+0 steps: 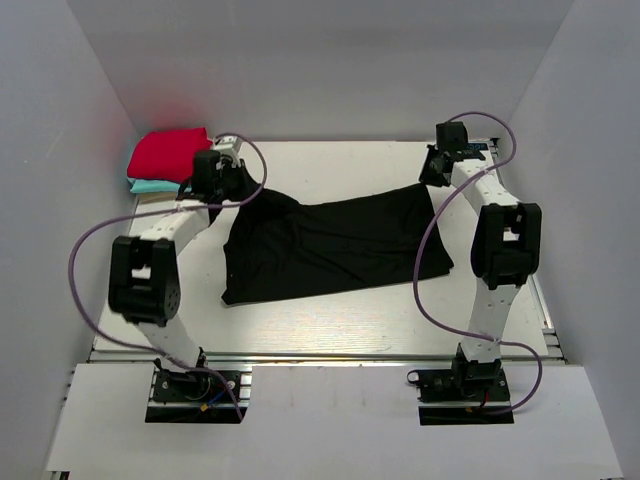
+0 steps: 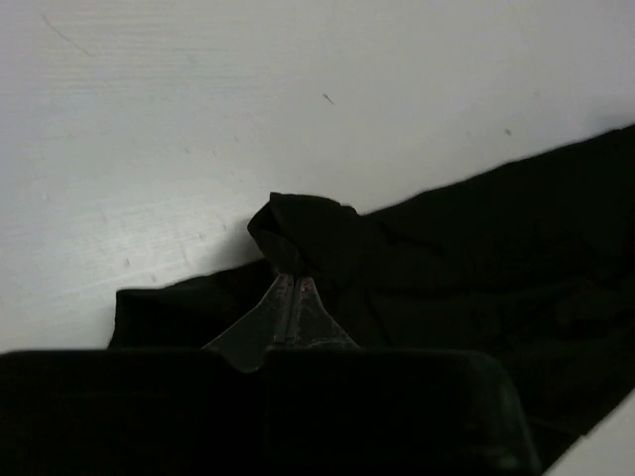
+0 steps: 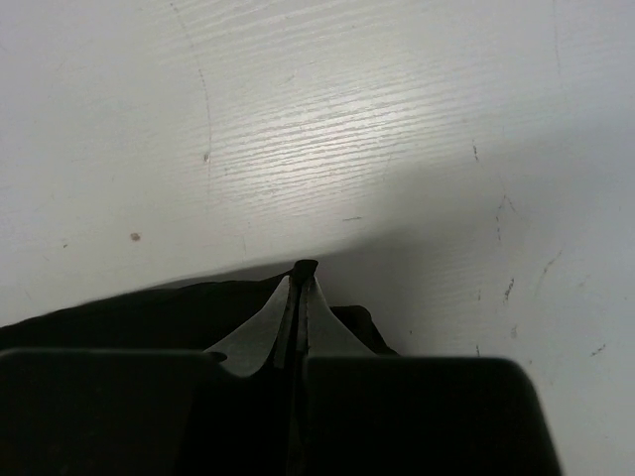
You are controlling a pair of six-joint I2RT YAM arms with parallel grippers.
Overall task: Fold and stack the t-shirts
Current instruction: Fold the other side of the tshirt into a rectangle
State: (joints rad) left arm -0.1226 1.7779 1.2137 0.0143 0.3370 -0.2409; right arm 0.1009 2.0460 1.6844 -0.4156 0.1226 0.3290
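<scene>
A large black t-shirt lies spread across the middle of the table. My left gripper is shut on its far left corner, where a bunched fold of black cloth sticks out past the closed fingertips. My right gripper is shut on the far right corner; a thin edge of black cloth shows pinched between its tips, the shirt trailing off to the left. A folded red t-shirt sits on a teal one at the far left corner.
White walls enclose the table on the left, back and right. The stack of folded shirts stands just left of my left wrist. Bare white tabletop lies between the black shirt and the arm bases.
</scene>
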